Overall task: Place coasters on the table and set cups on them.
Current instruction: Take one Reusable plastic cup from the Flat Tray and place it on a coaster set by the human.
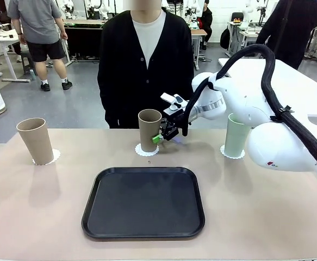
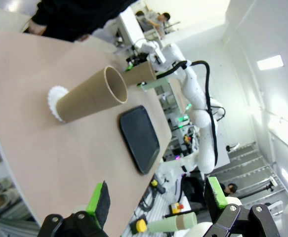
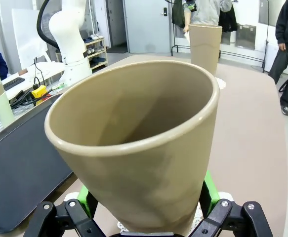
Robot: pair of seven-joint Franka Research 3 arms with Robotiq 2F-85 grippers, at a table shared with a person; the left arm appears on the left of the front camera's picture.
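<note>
**Three cups on coasters, right gripper at the middle one**

On the table's (image 1: 28, 217) left, a brown cup (image 1: 35, 141) stands upright on a coaster (image 1: 53, 157) near the far edge. The left wrist view shows this same cup with its coaster, and the left gripper (image 2: 156, 205) well back from it over the table edge, its jaws spread wide with nothing between the green pads.

In the middle lies a black tray (image 1: 143, 202), nothing on it. Beyond it, a second brown cup (image 1: 149, 130) stands on its coaster (image 1: 145, 150). The right gripper (image 1: 159, 137) reaches in from the right and clasps this cup low on its side; in the right wrist view the green pads (image 3: 208, 190) press both flanks of the cup, with the coaster's scalloped edge just under its base.

A person in a black cardigan (image 1: 120, 65) stands behind the middle cup.

To the right, the mint cup (image 1: 236, 136) stands on the third coaster (image 1: 232, 153), partly hidden by the right arm (image 1: 278, 141).
</note>
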